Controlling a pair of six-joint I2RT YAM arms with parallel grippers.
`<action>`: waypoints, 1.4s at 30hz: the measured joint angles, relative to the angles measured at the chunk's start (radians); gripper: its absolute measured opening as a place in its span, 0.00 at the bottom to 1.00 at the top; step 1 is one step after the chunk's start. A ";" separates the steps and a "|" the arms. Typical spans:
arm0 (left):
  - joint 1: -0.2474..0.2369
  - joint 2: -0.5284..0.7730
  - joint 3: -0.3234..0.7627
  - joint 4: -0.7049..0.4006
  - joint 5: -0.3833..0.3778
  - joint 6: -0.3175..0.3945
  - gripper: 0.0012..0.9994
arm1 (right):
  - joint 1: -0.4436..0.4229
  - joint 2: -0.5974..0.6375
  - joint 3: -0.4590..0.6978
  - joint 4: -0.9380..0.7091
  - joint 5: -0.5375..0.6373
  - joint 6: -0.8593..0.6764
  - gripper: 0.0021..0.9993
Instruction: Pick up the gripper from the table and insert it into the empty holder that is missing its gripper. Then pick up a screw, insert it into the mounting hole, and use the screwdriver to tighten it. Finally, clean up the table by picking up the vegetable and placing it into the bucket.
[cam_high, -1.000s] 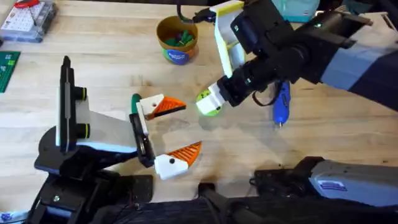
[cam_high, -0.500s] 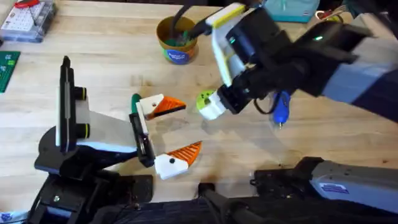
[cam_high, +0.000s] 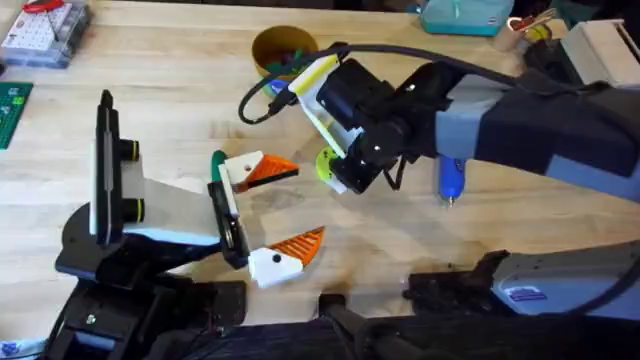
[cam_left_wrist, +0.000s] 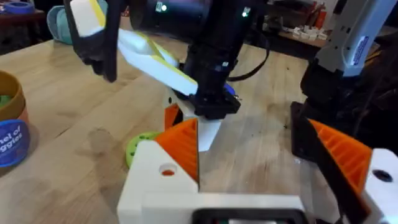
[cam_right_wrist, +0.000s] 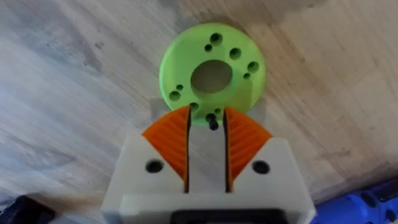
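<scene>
- Overhead: the right end effector (cam_high: 338, 172) is over the green ring on the counter (cam_high: 180, 110), between the bucket (cam_high: 281, 49) and the screwdriver (cam_high: 452, 176).
- Left wrist: the left end effector (cam_left_wrist: 273, 165) is spread wide, holding nothing.
- Right wrist: orange fingers (cam_right_wrist: 171, 142) stand apart over the green ring's edge.

I am working over a pale wooden table (cam_high: 170, 95) whose planks are running side to side. At its far left corner a clear compartment box (cam_high: 42, 32) is sitting with something red lying on top. Just nearer, at the left edge, a green board (cam_high: 12, 108) is poking in. Along the far edge a teal box (cam_high: 465, 14) is resting, and a white box (cam_high: 600, 42) is standing to its right.
</scene>
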 joint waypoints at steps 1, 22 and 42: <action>0.000 0.000 0.000 0.000 0.000 0.000 0.99 | 0.000 0.007 0.000 0.000 0.001 0.000 0.28; 0.000 0.000 0.000 0.000 -0.001 0.000 0.99 | -0.033 0.017 0.000 -0.010 0.011 0.009 0.16; 0.000 0.000 0.000 0.003 -0.019 0.000 0.99 | -0.038 0.017 0.004 -0.039 -0.016 0.001 0.20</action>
